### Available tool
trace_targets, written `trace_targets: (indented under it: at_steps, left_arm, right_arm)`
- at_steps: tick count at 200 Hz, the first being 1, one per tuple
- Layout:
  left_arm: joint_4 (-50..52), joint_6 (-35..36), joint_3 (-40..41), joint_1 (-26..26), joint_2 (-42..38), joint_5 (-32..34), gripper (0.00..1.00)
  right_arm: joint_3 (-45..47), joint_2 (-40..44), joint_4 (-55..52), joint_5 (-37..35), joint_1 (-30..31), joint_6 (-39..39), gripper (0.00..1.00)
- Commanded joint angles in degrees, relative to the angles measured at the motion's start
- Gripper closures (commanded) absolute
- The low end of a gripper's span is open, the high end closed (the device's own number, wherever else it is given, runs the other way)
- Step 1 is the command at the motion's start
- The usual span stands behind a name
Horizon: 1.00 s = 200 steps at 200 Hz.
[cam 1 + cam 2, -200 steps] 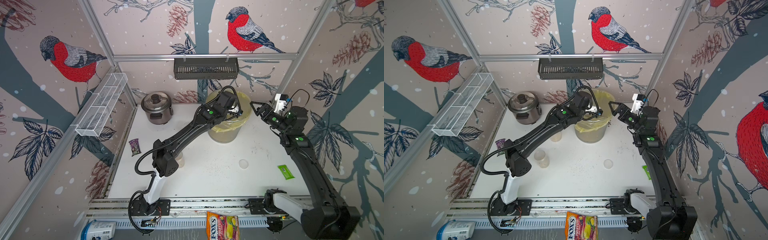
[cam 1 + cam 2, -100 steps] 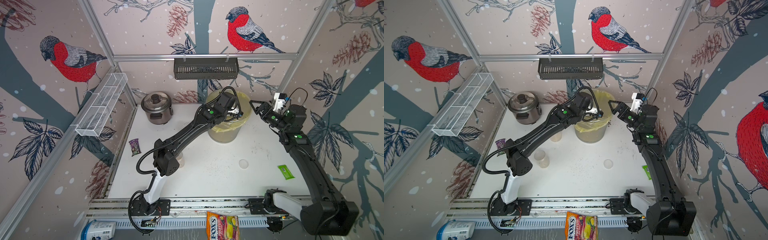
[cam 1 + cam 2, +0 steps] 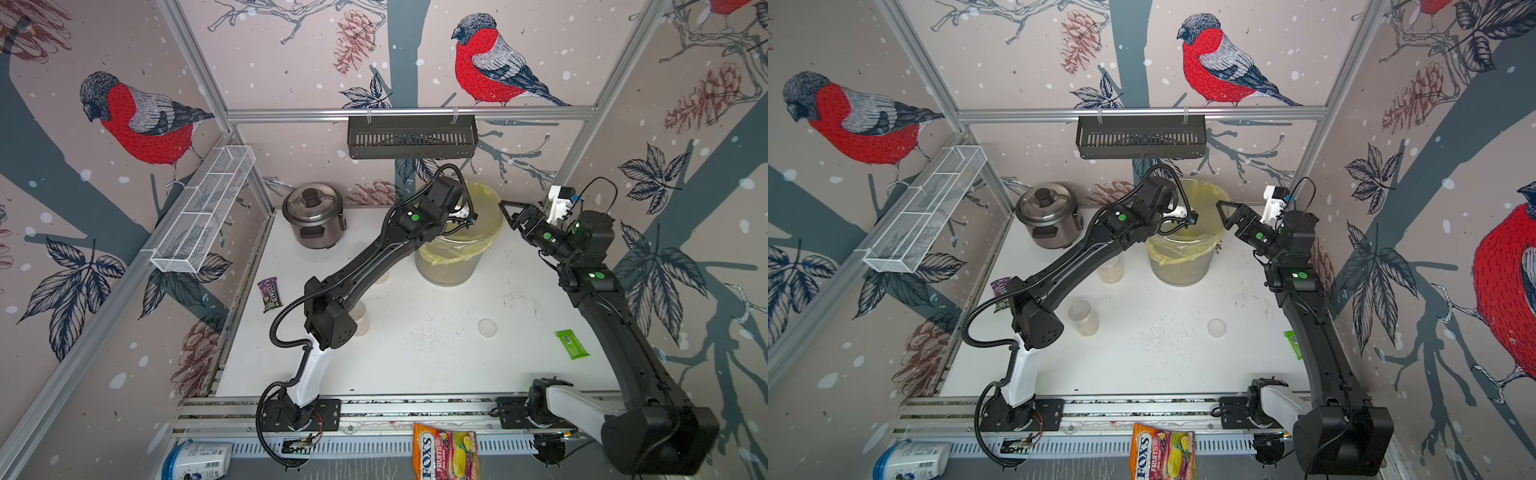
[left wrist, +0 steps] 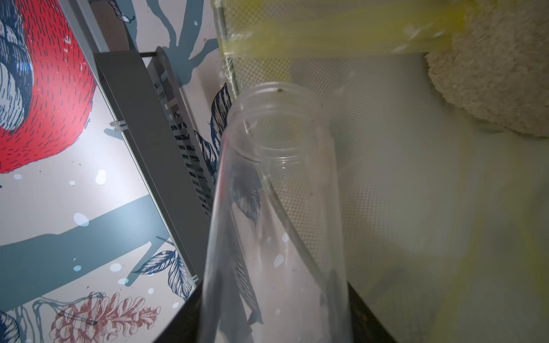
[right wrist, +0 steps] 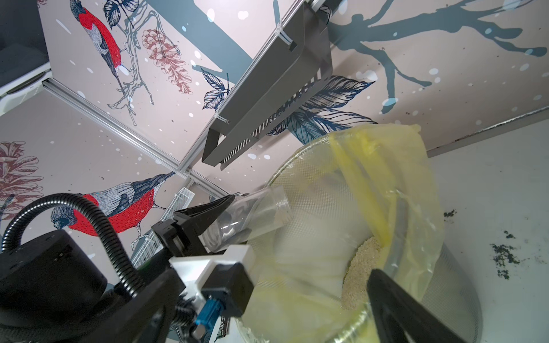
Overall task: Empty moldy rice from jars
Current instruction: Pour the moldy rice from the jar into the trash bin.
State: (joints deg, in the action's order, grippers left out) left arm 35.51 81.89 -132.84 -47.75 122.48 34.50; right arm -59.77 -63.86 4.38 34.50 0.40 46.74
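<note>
My left gripper (image 5: 225, 222) is shut on a clear, lidless jar (image 4: 276, 190), tipped mouth-first over the rim of the bin with the yellow bag (image 3: 490, 216). The jar (image 5: 252, 216) looks empty. Moldy rice (image 5: 361, 267) lies in a heap inside the bag (image 4: 490, 74). Two more jars stand on the table, each with rice at the bottom, one near the bin (image 3: 1111, 268) and one by the left arm's elbow (image 3: 1086, 318). My right gripper (image 3: 509, 212) hovers open just right of the bin's rim, holding nothing; both of its fingers (image 5: 398, 308) show.
A clear round lid (image 3: 487, 327) lies on the white table. A rice cooker (image 3: 313, 216) stands at the back left. A black wall basket (image 3: 411, 137) hangs above the bin. A candy wrapper (image 3: 269, 294) and a green packet (image 3: 572, 344) lie near the table's sides. Dark crumbs (image 5: 502, 255) lie beside the bin.
The right gripper has hardly moved. The left arm keeps the tipped jar over the bin in much the same place.
</note>
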Motion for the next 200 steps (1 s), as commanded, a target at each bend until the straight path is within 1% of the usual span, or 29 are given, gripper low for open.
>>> trace_targets:
  at_steps: [1, 15, 34, 46, 66, 89, 105, 124, 129, 134, 143, 152, 165, 176, 190, 200]
  left_arm:
    - [1.2, -1.1, -1.1, 0.2, -0.3, -2.4, 1.0]
    - [1.7, -2.3, -1.4, 1.2, -0.4, -1.8, 1.0]
    - [3.2, -1.9, -2.4, 0.5, 1.0, -1.8, 1.0]
    - [3.0, -2.5, -2.4, 0.3, 0.3, -3.1, 1.0]
    - [4.6, -3.9, -3.1, 0.1, -0.6, -5.5, 1.0]
    - [4.0, -2.8, -3.1, 0.9, 0.1, -2.7, 1.0]
    - [5.6, -4.3, -3.9, 1.2, -0.5, -4.3, 1.0]
    - [6.5, -6.4, -3.3, 2.1, -2.6, -5.1, 1.0]
    - [5.4, -6.6, -2.6, 2.2, -3.0, -5.3, 1.0]
    - [3.6, -5.4, -1.1, 2.1, -3.3, -5.1, 1.0]
    - [1.8, -1.9, 0.3, 0.6, -2.2, -3.6, 1.0]
    - [3.3, -0.7, -2.8, -0.8, 0.4, -2.9, 1.0]
    - [3.8, -2.9, -5.2, -0.7, 0.6, -4.3, 1.0]
    - [5.9, -5.7, -5.7, 0.7, -0.1, -5.6, 1.0]
    - [5.0, -5.1, -3.0, 1.5, 0.2, -2.9, 1.0]
    - [6.9, -5.3, -4.3, 1.3, 1.4, -2.4, 1.0]
  right_arm:
    - [-0.7, -0.3, 0.5, 1.1, 0.1, -0.6, 0.0]
    - [-0.5, -0.1, 1.0, 0.6, 0.0, -0.9, 0.0]
    - [-0.9, -1.4, 2.2, 1.7, 0.0, 0.2, 0.0]
    - [-1.5, -1.9, 1.3, 2.4, 0.0, -0.3, 0.0]
    - [-1.2, -1.4, 1.2, 1.5, 0.0, -1.1, 0.0]
    - [-1.1, -1.7, 1.7, 2.1, 0.0, -0.5, 0.0]
    - [-0.6, -1.5, 1.7, 2.2, -0.1, -0.8, 0.0]
    - [0.1, -0.7, 1.8, 2.2, -0.6, -1.0, 0.0]
    - [0.4, -0.7, 2.1, 2.2, -0.6, -0.7, 0.0]
    - [0.6, -0.6, 2.6, 2.2, -0.7, -0.5, 0.0]
    - [1.0, -0.8, 3.8, 2.4, -0.6, 0.4, 0.0]
    - [1.1, -1.4, 4.6, 2.9, -0.5, 1.1, 0.0]
    - [0.5, -1.9, 3.5, 3.7, -0.6, 0.8, 0.0]
    - [0.3, -1.3, 2.0, 3.6, -0.6, -0.3, 0.0]
    - [1.6, -0.1, 3.2, 2.3, -0.7, -0.3, 0.0]
    - [2.3, 0.1, 4.8, 2.3, -0.8, 1.0, 0.0]
